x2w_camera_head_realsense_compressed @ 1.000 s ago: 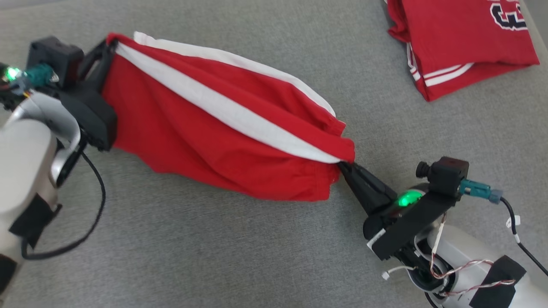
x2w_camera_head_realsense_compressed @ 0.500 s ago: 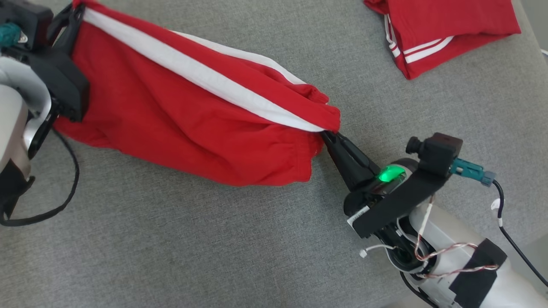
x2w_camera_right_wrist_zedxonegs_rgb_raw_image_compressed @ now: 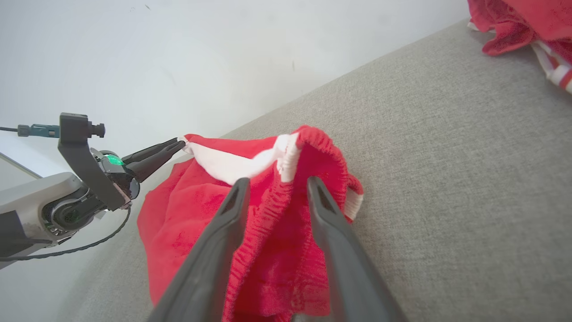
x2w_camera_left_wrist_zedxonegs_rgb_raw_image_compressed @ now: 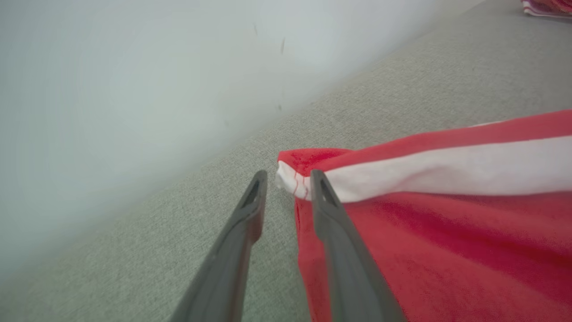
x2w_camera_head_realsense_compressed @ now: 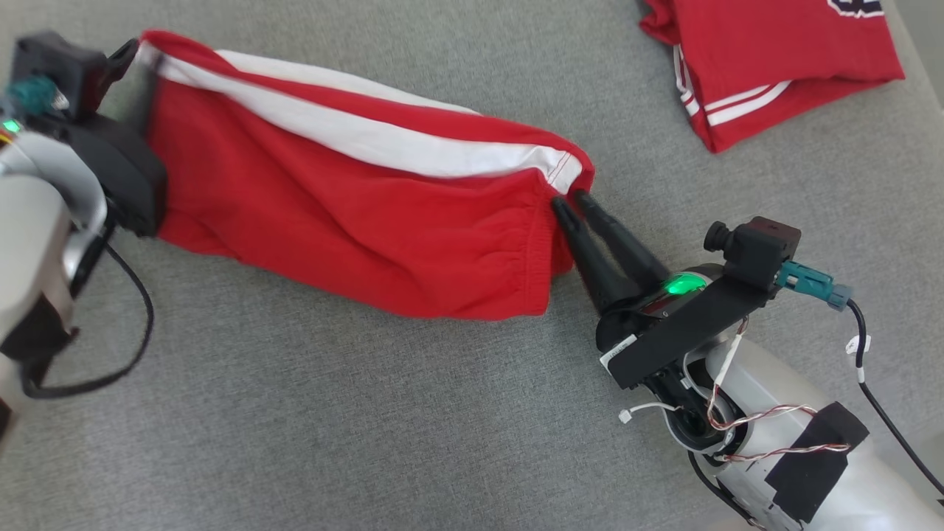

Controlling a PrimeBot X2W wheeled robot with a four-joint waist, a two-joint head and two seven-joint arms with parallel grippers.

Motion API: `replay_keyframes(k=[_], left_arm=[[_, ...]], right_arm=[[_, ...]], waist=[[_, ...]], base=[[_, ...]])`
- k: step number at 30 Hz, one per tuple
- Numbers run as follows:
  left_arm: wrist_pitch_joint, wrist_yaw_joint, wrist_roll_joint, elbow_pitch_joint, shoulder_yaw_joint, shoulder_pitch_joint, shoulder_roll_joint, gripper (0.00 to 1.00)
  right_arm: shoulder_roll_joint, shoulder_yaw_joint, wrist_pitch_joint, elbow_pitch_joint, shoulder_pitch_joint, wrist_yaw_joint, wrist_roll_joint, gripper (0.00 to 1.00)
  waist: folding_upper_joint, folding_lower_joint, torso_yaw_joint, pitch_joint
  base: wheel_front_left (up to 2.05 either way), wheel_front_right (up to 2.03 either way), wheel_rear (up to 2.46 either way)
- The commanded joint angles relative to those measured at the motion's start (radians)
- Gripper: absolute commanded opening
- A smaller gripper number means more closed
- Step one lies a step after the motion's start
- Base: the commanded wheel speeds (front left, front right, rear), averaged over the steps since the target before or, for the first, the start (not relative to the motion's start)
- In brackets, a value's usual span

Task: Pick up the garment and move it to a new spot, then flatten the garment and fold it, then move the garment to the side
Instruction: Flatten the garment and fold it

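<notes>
Two dark fingers of the right gripper [x2w_camera_head_realsense_compressed: 574,202] now stand narrowly apart, where half a second ago they were pinched shut on the end of the garment [x2w_camera_head_realsense_compressed: 354,214]. Their tips sit just at the garment's gathered waistband [x2w_camera_head_realsense_compressed: 529,251], at its near right end, with nothing clamped between them. A green light [x2w_camera_head_realsense_compressed: 684,283] glows on the wrist behind them.

The garment, red with a white stripe [x2w_camera_head_realsense_compressed: 354,136] along its far edge, lies stretched out on the grey fabric surface [x2w_camera_head_realsense_compressed: 369,413]. A second ago it hung taut and bunched between the two arms. The head camera has also shifted between the frames.

At the garment's far left end is the left gripper [x2w_camera_left_wrist_zedxonegs_rgb_raw_image_compressed: 286,176]. The head view shows its dark housing and one blurred finger against the cloth. Its own wrist view shows the fingers parted by a narrow gap, the stitched corner of the white stripe lying between the tips and one finger lying across the red cloth. The right wrist view shows that gripper from the side, tips at the same corner, and a pale wall [x2w_camera_right_wrist_zedxonegs_rgb_raw_image_compressed: 223,53] beyond the garment that the head view leaves out.

Well apart from the garment, past its right end, a second red garment [x2w_camera_head_realsense_compressed: 774,59] with white stripes lies folded.
</notes>
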State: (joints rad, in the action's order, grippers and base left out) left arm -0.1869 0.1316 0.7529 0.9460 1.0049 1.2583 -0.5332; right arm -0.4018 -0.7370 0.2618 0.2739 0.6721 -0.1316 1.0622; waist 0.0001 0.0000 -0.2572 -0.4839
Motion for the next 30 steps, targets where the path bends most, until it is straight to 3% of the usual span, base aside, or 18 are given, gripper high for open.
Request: replay_keyframes(k=[1,7,11,18,23,27,30], left_arm=[[-0.02,-0.003,0.026,0.007,0.008,-0.033,0.012,1.0],[-0.065,-0.003,0.062,0.01,-0.005,-0.085,0.02,1.0],[-0.078,-0.007,0.074,-0.016,-0.053,-0.135,0.013,1.0],[-0.078,-0.088,0.0,-0.206,-0.245,-0.309,-0.031,1.0],[-0.078,-0.131,-0.063,-0.326,-0.369,-0.462,-0.03,1.0],[-0.078,-0.119,-0.098,-0.361,-0.422,-0.542,-0.017,1.0],[-0.078,-0.081,-0.108,-0.344,-0.427,-0.558,-0.019,1.0]], right_arm=[[0.005,0.008,0.004,0.009,-0.013,0.003,-0.017,1.0],[-0.003,0.062,0.004,0.017,-0.06,0.003,-0.037,1.0],[0.007,0.156,0.002,-0.002,-0.126,0.003,-0.076,1.0],[0.09,0.4,0.002,-0.061,-0.272,0.003,-0.225,1.0],[0.161,0.54,0.002,-0.117,-0.381,0.003,-0.347,1.0],[0.208,0.593,0.002,-0.167,-0.454,0.003,-0.452,1.0],[0.246,0.594,0.002,-0.189,-0.501,0.003,-0.519,1.0]], waist=[[-0.0001,0.0,0.009,0.032],[-0.0001,0.0,0.021,0.099],[-0.0001,0.0,0.031,0.153],[-0.0001,0.0,0.034,0.216],[-0.0001,0.0,0.033,0.249],[-0.0001,0.0,0.035,0.258],[-0.0001,0.0,0.028,0.26]], base=[[0.0,0.0,0.0],[0.0,0.0,0.0],[0.0,0.0,0.0],[0.0,0.0,0.0],[0.0,0.0,0.0],[0.0,0.0,0.0],[0.0,0.0,0.0]])
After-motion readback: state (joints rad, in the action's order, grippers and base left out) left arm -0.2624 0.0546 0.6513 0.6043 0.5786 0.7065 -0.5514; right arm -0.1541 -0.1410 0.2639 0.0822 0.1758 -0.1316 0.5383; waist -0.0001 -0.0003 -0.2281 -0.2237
